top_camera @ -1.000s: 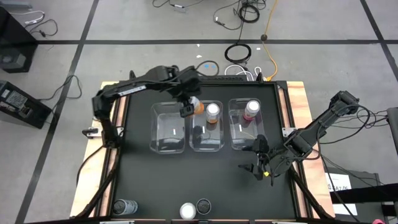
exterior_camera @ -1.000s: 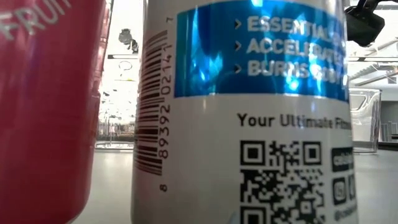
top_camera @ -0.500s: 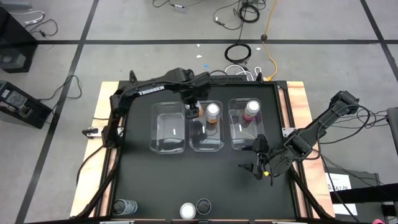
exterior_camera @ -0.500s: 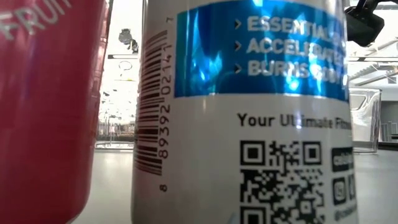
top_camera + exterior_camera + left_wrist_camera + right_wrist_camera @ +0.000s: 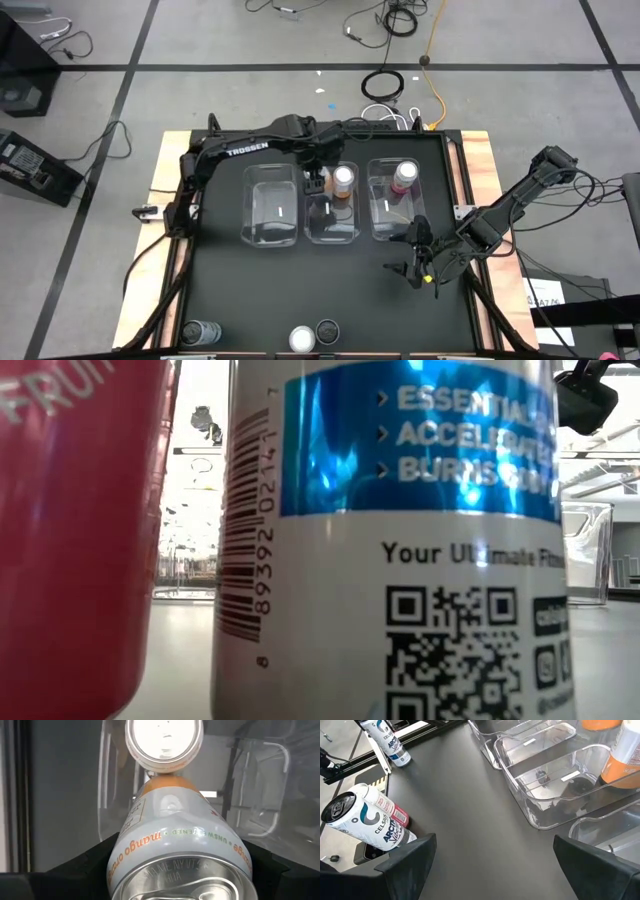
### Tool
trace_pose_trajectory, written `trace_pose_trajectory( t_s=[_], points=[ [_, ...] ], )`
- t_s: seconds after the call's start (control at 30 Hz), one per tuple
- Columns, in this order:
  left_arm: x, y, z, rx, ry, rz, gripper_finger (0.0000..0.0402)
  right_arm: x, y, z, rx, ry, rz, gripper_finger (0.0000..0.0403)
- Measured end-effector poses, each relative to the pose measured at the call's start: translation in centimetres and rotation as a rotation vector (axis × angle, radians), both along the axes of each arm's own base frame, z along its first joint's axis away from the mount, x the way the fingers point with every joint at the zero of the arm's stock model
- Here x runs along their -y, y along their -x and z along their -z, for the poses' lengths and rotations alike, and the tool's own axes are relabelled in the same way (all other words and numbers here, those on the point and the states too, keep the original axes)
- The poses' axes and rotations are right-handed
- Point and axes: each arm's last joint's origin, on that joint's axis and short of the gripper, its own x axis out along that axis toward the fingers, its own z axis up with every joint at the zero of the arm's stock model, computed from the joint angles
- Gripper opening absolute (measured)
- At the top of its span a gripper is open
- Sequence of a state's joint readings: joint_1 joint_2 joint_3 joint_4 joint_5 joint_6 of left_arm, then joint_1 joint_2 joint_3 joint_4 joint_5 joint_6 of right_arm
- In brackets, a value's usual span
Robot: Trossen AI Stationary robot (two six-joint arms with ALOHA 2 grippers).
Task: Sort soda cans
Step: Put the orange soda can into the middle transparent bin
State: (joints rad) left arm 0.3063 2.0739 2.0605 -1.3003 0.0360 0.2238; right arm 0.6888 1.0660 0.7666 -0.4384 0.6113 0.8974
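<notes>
The left claw (image 5: 316, 180) is clamped on an orange can (image 5: 180, 845), holding it over the middle bin (image 5: 332, 232), just beside a second orange can (image 5: 343, 180) that stands upright at that bin's far end. In the left wrist view the held can fills the space between the dark fingers (image 5: 80, 867), with the standing can's silvery top (image 5: 164, 740) right ahead of it. To do this step well, I judge the can should go down straight, clear of its neighbour and the bin's wall, and the fingers should part only once its base rests on the bin floor, so neither can tips. A pink can (image 5: 404, 175) stands in the right bin (image 5: 388, 222); the left bin (image 5: 273, 215) holds no can that I can see. Three more cans wait at the desk's (image 5: 240, 300) near edge: a grey one (image 5: 200, 332), a white-topped one (image 5: 302, 339) and a dark-topped one (image 5: 327, 330). The right claw (image 5: 418, 258) waits high over the desk by the right bin, fingers apart. Compared with a second ago, the left arm has reached farther, carrying its can from the gap between the left and middle bins to over the middle bin; the right arm has not moved.
</notes>
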Motion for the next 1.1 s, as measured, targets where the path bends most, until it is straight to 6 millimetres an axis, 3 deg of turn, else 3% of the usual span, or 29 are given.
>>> trace_pose_trajectory(
  t_s=[0.17,0.67,1.1],
  points=[
    [-0.2,-0.4,0.7,-0.017,-0.013,-0.006,0.0305,0.0,0.0,0.0,0.001,-0.004,0.002,0.0394],
    [-0.9,-2.5,6.4,-0.145,0.027,-0.002,0.0305,-0.1,0.0,0.0,0.005,-0.021,0.004,0.0394],
    [-1.0,-2.8,6.6,-0.125,0.023,-0.011,0.0379,-0.1,0.0,0.0,0.005,-0.021,0.004,0.0394]
  ],
)
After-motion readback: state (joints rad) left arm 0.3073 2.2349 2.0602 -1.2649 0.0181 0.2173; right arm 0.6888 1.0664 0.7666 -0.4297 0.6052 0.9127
